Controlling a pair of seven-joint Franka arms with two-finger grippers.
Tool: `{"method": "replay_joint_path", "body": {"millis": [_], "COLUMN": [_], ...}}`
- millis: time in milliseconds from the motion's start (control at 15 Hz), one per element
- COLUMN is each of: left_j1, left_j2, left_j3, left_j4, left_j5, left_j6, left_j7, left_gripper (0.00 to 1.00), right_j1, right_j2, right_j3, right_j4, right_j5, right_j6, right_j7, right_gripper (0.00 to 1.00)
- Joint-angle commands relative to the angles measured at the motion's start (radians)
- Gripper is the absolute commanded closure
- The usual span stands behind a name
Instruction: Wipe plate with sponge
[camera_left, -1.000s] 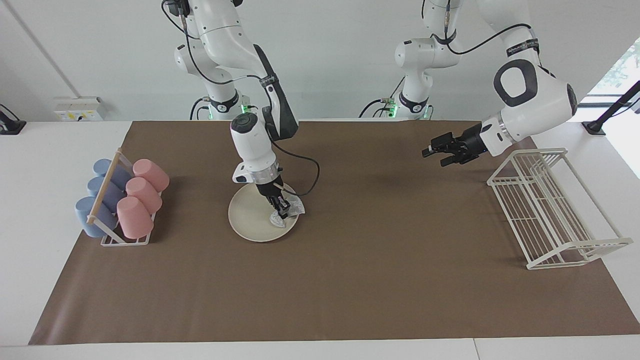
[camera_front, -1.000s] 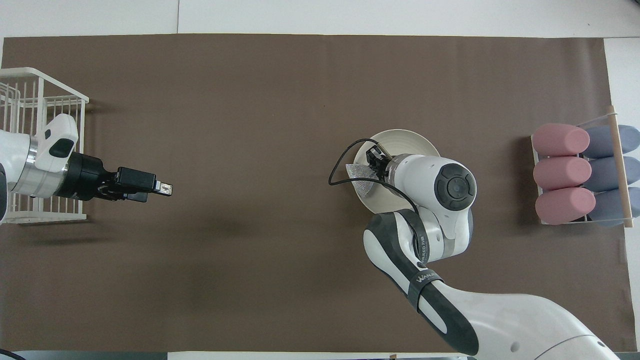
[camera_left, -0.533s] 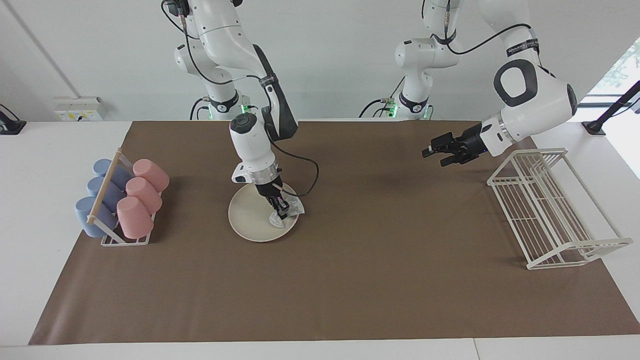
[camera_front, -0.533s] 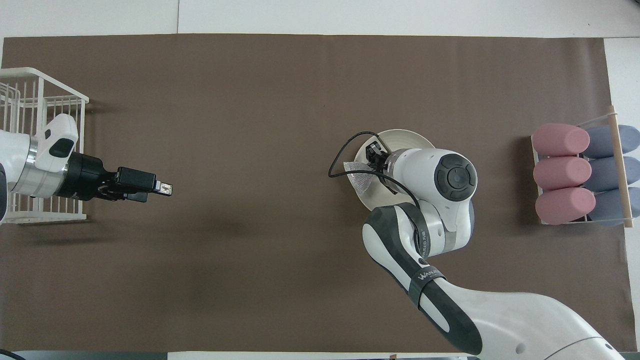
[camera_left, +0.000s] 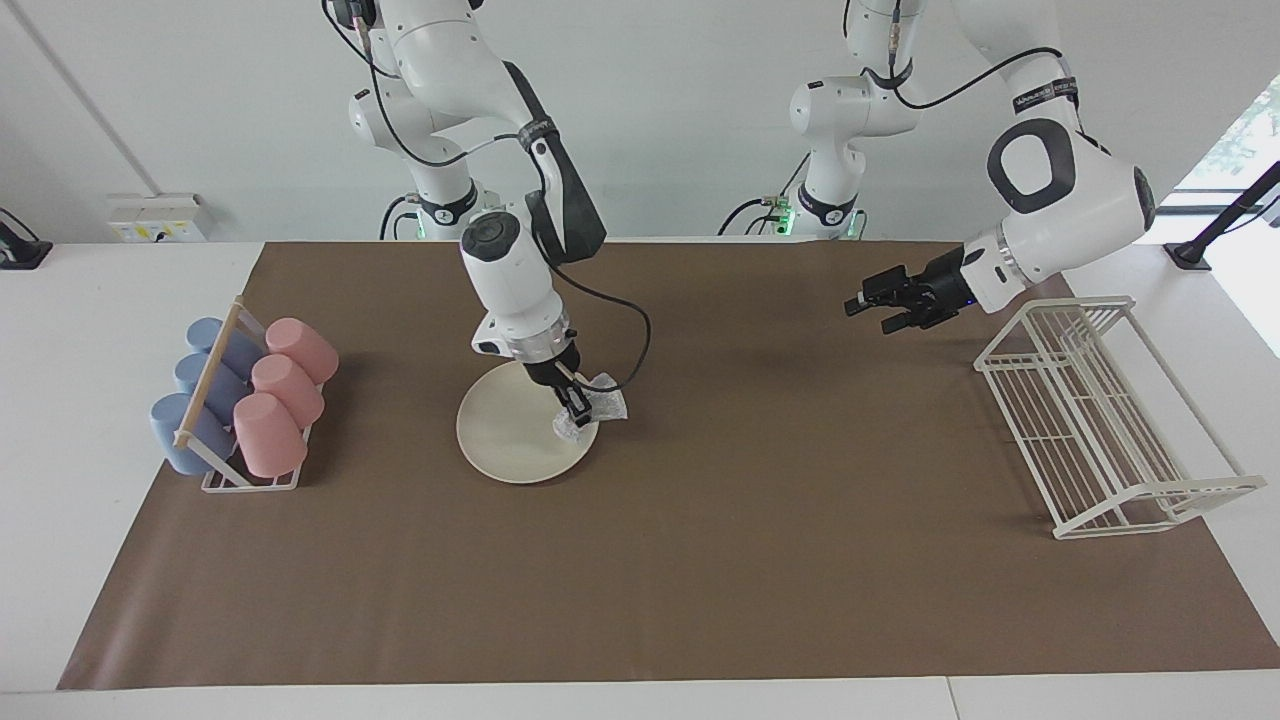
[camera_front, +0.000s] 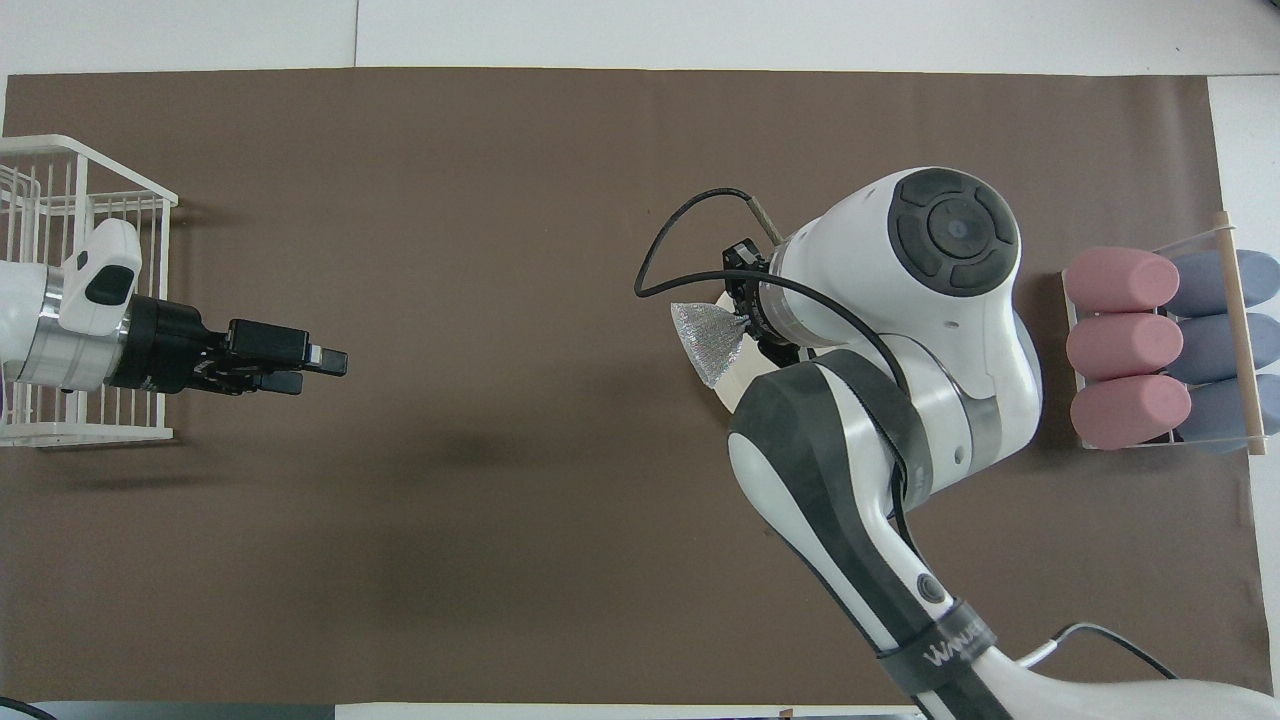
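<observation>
The cream-white plate (camera_left: 510, 430) lies flat on the brown mat. In the overhead view my right arm covers it, leaving only a sliver of the plate (camera_front: 737, 386) showing. My right gripper (camera_left: 576, 416) is shut on the silvery mesh sponge (camera_left: 607, 405) and holds it well above the plate's rim, on the side toward the left arm's end. From overhead the sponge (camera_front: 708, 338) sticks out as a wedge from the right gripper (camera_front: 747, 318). My left gripper (camera_left: 853, 305) hangs open and empty in the air over the mat beside the wire rack, also seen from above as the left gripper (camera_front: 335, 362).
A small rack of pink and blue cups (camera_left: 245, 400) stands at the right arm's end of the mat, cups (camera_front: 1150, 345) lying on their sides. A white wire rack (camera_left: 1100, 420) sits at the left arm's end, wire rack (camera_front: 60, 200).
My right gripper has risen almost straight up with the sponge. The left arm has barely moved.
</observation>
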Motion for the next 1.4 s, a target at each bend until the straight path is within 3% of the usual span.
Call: {"method": "replay_joint_path", "body": {"millis": [0,133,400,600,1333], "left_j1": [0.022,0.019,0.004,-0.046,-0.421], "left_j2": [-0.014,-0.02,-0.046,-0.06,-0.089], "left_j3": [-0.003,-0.004,-0.011,-0.012,-0.017], "left_j4": [0.0,-0.008,-0.049,-0.071,-0.136], "left_j5": [-0.145,-0.247,-0.373,-0.453,-0.634], "left_j6": [-0.046,-0.075,-0.154,-0.155,0.13], "left_j7": [-0.017,-0.023,-0.023,-0.023,-0.004], "left_gripper": [0.0,0.0,0.0,0.0,0.0], "right_j1": [0.051,0.081,0.154,0.155,0.154], "right_j2": [-0.089,-0.136,-0.137,-0.134,-0.127], "right_j3": [0.008,0.008,0.01,0.011,0.016], "right_j4": [0.001,0.003,0.023,0.034,0.054], "right_j5": [-0.031,-0.033,-0.049,-0.06,-0.088], "right_j6": [-0.089,-0.146,-0.136,-0.133,-0.133], "right_j7": [0.124,0.204,0.42,0.439,0.456], "right_gripper": [1.0,1.0,1.0,1.0,1.0]}}
